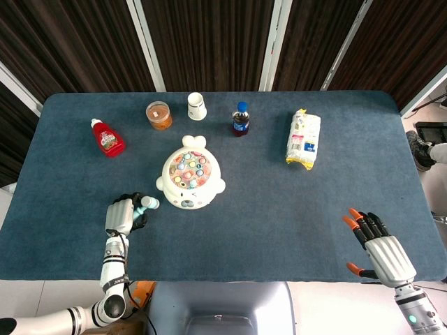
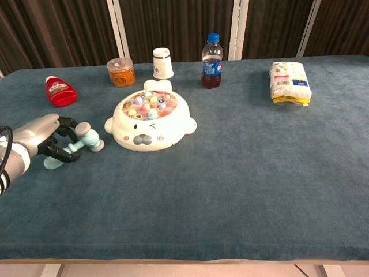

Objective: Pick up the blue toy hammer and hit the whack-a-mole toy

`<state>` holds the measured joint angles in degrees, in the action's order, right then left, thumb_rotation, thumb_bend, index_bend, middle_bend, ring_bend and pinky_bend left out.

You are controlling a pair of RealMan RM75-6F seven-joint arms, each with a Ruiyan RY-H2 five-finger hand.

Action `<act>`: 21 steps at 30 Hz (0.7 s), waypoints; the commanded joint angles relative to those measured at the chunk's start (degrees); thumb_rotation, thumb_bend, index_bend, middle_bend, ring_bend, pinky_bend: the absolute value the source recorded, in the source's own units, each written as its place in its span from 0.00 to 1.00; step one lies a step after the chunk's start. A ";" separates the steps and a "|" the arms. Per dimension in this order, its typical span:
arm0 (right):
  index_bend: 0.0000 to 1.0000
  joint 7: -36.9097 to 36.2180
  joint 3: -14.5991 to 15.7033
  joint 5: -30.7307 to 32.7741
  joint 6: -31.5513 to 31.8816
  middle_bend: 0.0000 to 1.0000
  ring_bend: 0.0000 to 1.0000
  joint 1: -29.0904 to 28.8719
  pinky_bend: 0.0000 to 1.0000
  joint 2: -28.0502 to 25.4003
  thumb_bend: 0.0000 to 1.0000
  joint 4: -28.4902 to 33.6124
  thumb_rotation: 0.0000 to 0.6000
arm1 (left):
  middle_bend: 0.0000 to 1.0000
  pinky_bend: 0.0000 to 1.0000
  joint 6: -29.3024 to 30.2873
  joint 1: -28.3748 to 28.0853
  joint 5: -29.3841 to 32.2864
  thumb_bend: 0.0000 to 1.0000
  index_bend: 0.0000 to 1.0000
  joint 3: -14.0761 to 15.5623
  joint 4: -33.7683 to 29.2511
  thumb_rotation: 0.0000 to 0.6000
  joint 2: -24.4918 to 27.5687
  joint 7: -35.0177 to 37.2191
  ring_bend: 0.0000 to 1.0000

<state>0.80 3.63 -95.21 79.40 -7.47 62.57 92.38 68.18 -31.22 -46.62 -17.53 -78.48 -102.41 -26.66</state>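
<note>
The pale blue toy hammer (image 2: 81,142) lies on the table left of the white whack-a-mole toy (image 2: 151,122), its head (image 1: 148,203) pointing toward the toy. My left hand (image 2: 43,138) has its fingers curled around the hammer's handle, and the handle's end sticks out below the hand. In the head view the left hand (image 1: 122,214) covers most of the handle. My right hand (image 1: 380,253) hovers open at the near right table edge, fingers spread, far from the toy (image 1: 189,183). It does not show in the chest view.
Along the back stand a red ketchup bottle (image 1: 107,137), an orange-filled jar (image 1: 159,115), a white cup (image 1: 197,106) and a cola bottle (image 1: 240,119). A snack bag (image 1: 304,139) lies at the back right.
</note>
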 commanded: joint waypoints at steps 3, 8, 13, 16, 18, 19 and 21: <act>0.00 -0.11 0.00 -0.02 0.04 0.00 0.00 -0.01 0.00 -0.07 0.25 -0.02 1.00 | 0.34 0.27 -0.12 -0.24 0.55 0.37 0.31 -0.24 0.26 1.00 -0.19 -0.10 0.20; 0.00 -0.29 -0.03 0.03 0.17 0.00 0.00 0.03 0.00 -0.13 0.25 -0.05 1.00 | 0.35 0.28 -0.25 -0.39 0.99 0.37 0.32 -0.41 0.37 1.00 -0.19 0.00 0.21; 0.00 -0.29 -0.02 0.04 0.16 0.00 0.00 0.03 0.00 -0.16 0.25 0.00 1.00 | 0.37 0.29 -0.25 -0.54 1.47 0.38 0.34 -0.48 0.44 1.00 -0.19 -0.29 0.23; 0.00 -0.25 -0.05 0.11 0.13 0.00 0.00 0.02 0.00 -0.15 0.25 0.00 1.00 | 0.41 0.32 -0.42 -0.60 2.02 0.38 0.37 -0.54 0.28 1.00 -0.07 -0.51 0.27; 0.00 -0.27 -0.05 0.12 0.14 0.00 0.00 0.01 0.00 -0.16 0.25 0.03 1.00 | 0.43 0.32 -0.49 -0.66 2.31 0.38 0.38 -0.57 0.29 1.00 -0.04 -0.64 0.28; 0.00 -0.24 -0.07 0.13 0.14 0.00 0.00 0.01 0.00 -0.16 0.25 0.04 1.00 | 0.43 0.32 -0.51 -0.69 2.35 0.38 0.38 -0.59 0.36 1.00 -0.05 -0.59 0.29; 0.00 -0.21 -0.03 0.13 0.06 0.00 0.00 -0.01 0.00 -0.15 0.25 0.04 1.00 | 0.43 0.32 -0.50 -0.75 2.40 0.37 0.39 -0.66 0.55 1.00 -0.11 -0.43 0.29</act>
<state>0.59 3.59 -95.08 79.47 -7.47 62.43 92.41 67.69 -31.95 -44.24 -18.18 -77.94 -102.51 -27.10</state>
